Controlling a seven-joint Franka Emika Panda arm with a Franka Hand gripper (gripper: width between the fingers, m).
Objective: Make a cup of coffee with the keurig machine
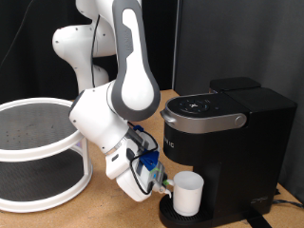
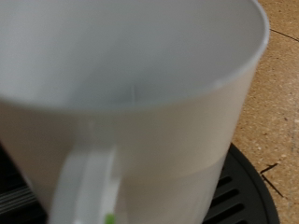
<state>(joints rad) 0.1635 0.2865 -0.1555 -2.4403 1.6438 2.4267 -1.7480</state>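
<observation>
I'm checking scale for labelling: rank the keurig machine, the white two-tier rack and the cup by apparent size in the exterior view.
1. Keurig machine and white two-tier rack: look similar, and the rack is cut off, so unranked.
2. Cup, clearly smallest.

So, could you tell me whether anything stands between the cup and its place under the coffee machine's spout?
Nothing visible does. The cup already stands on the drip tray of the coffee machine, below its head. The gripper is right at the cup's handle, on the exterior view's left of it, with nothing between them.
</observation>
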